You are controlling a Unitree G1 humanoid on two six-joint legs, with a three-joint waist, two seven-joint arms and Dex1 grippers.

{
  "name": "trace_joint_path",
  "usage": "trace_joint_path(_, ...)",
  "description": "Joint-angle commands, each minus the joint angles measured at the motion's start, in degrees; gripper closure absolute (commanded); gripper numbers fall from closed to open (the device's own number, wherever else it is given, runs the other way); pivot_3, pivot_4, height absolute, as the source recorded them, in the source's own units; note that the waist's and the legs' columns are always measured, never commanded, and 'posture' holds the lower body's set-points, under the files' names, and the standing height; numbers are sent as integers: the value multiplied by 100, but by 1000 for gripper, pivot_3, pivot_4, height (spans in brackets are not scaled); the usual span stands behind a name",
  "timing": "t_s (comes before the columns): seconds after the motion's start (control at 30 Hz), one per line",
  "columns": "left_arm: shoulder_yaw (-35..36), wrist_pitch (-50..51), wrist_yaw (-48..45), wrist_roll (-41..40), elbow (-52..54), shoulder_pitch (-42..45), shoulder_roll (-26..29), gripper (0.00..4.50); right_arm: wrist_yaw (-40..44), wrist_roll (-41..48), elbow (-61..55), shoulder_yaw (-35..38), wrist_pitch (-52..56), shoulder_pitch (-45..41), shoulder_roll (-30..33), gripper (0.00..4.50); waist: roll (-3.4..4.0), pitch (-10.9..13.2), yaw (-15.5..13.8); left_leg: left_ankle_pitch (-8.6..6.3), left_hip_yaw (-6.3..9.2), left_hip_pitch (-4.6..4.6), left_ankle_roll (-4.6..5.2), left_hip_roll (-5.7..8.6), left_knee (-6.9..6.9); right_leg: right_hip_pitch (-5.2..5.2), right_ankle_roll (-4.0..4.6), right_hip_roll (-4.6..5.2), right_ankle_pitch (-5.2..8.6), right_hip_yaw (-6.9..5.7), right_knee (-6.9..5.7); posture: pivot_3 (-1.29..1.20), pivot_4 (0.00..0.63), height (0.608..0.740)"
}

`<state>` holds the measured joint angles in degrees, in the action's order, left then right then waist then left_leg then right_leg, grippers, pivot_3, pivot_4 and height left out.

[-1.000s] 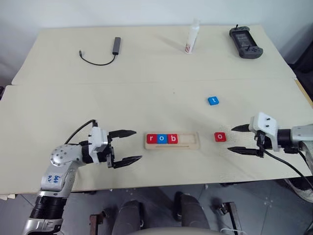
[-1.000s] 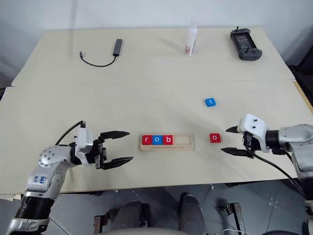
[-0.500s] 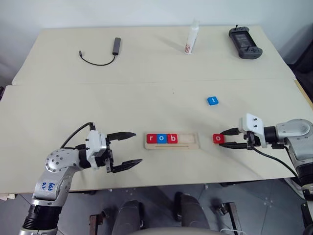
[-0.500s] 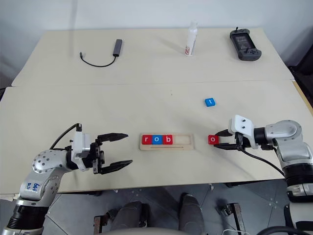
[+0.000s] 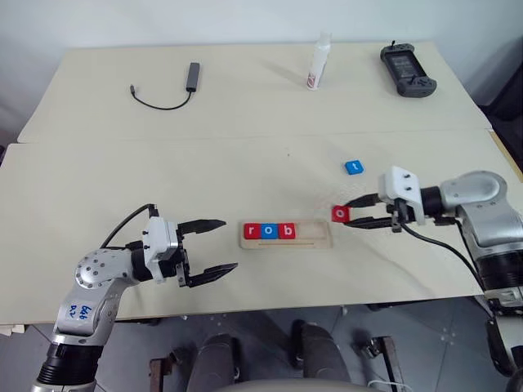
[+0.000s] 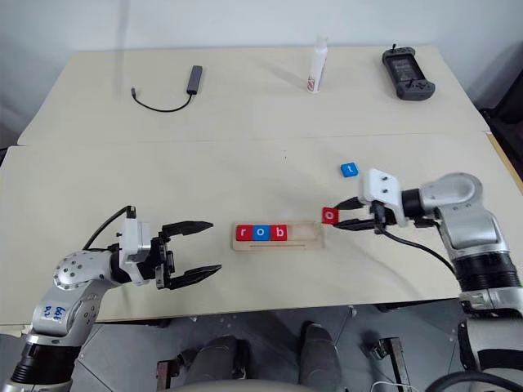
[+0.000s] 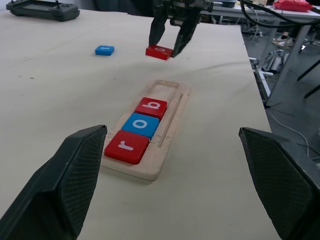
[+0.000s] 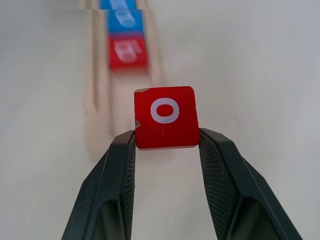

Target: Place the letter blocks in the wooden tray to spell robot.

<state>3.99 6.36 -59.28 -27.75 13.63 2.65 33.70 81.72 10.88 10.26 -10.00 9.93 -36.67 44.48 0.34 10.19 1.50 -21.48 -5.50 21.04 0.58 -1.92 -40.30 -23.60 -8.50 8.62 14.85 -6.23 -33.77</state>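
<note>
The wooden tray lies near the table's front edge and holds a red r, a blue o and a red b side by side, with its right part bare. My right gripper is shut on a red o block, held a little above the table just past the tray's right end. In the right wrist view this block sits square between the fingers. A blue t block lies on the table further back. My left gripper stands open left of the tray, holding nothing.
Along the table's far side lie a black cable with an adapter, a small white bottle and a black handheld controller. A seam crosses the table behind the tray.
My right gripper closed on the red o block, lifted it and carried it left to the tray's right end. The left gripper stayed where it was, open.
</note>
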Motion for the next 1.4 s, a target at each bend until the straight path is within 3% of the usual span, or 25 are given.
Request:
trace_joint_path(0.03,35,-30,103,-42,182,22,-48,0,-95,-117,-191,-216,144,-110,-150,3045,0,0,-41,0,3,3,0,3,0,-1,0,1,0,-2,0,0,150,740)
trace_joint_path(0.5,75,-175,378,54,392,-338,-117,0,-177,-553,307,-591,-157,-205,-362,3045,0,0,-120,0,0,5,1,4,0,-3,0,1,0,-4,1,0,150,740)
trace_joint_path(0.8,54,-214,423,33,415,-353,-109,0,29,-383,53,-474,47,-87,-298,30,0,0,-122,0,0,6,1,4,0,-3,0,1,0,-4,2,0,150,740)
trace_joint_path(0.93,53,-239,412,38,382,-329,-105,0,-37,-140,-59,-160,146,-69,-226,30,0,0,-122,0,0,6,1,4,0,-4,0,1,0,-4,1,0,150,740)
trace_joint_path(1.03,49,-276,384,47,332,-324,-105,0,48,13,-43,48,214,6,-26,627,0,0,-143,0,1,6,1,5,0,-4,0,2,0,-4,2,0,150,740)
trace_joint_path(1.4,11,-328,305,45,174,-215,-132,0,-514,-285,159,-121,-188,118,-302,4480,0,0,-113,0,-2,4,1,3,1,-4,1,0,0,-4,1,0,150,740)
